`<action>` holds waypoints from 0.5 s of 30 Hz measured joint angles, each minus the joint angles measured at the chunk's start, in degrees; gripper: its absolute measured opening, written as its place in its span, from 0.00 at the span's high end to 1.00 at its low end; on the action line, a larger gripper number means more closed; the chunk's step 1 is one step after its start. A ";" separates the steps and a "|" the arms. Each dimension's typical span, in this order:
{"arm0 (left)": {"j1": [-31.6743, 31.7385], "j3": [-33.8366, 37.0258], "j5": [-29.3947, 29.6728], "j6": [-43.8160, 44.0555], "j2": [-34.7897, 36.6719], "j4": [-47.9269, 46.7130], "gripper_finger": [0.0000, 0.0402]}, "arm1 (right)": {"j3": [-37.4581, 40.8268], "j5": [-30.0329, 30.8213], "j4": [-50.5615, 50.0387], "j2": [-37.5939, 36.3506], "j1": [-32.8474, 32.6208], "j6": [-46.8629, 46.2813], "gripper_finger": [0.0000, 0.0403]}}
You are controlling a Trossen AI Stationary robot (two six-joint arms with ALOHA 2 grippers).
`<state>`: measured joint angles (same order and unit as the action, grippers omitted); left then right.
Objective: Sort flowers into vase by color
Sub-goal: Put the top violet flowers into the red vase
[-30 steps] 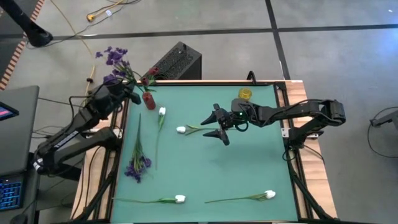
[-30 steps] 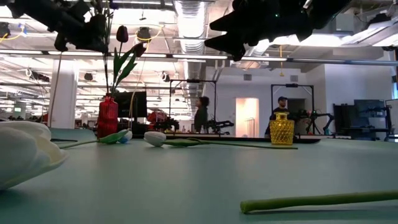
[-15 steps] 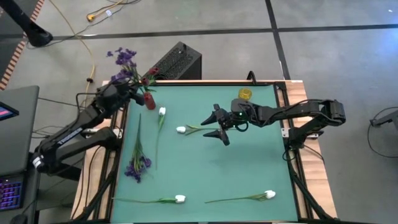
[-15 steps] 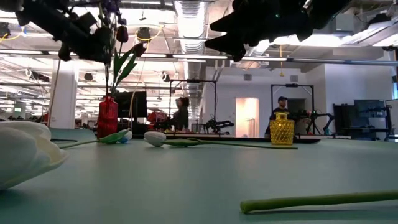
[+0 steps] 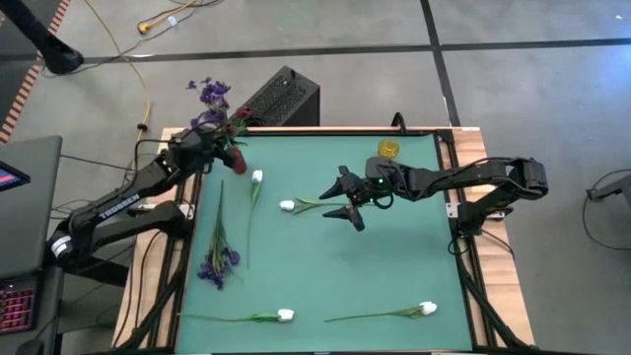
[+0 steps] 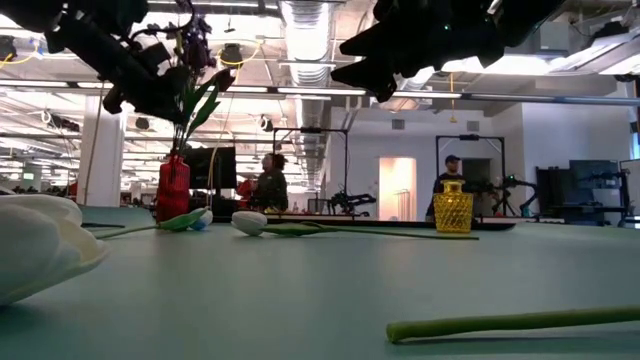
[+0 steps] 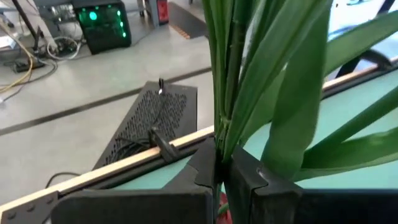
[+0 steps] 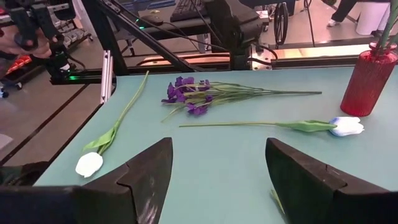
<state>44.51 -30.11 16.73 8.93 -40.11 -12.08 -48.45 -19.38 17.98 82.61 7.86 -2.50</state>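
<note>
Our left claw [image 5: 202, 150] gripped a purple flower [image 5: 213, 97] tight above the red vase [image 5: 236, 160]. We needed to lower it straight. Our right claw [image 5: 347, 200] was open.

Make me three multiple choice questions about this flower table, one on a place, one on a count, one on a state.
1. Where is the red vase?
A. far left corner of the table
B. table centre
C. near right corner

2. How many white tulips lie on the table?
A. two
B. four
C. six

3. How are the right gripper fingers?
A. shut on a stem
B. open, empty
C. shut, empty

Answers:
1 A, the high view shows it by the left gripper.
2 B, tulips at.
3 B, the right wrist view shows spread fingers holding nothing.
</note>
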 joint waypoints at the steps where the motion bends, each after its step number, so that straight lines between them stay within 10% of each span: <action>1: 0.00 0.00 0.00 0.10 -0.58 -0.04 1.00 | 0.00 0.00 -0.04 0.00 0.00 0.01 0.30; 15: 0.00 0.00 4.57 1.59 -2.24 -5.96 0.92 | 0.00 0.00 -1.69 0.00 0.00 0.67 0.30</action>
<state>44.51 -30.11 21.30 10.53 -42.35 -18.04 -48.45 -19.38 16.29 82.61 7.86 -1.83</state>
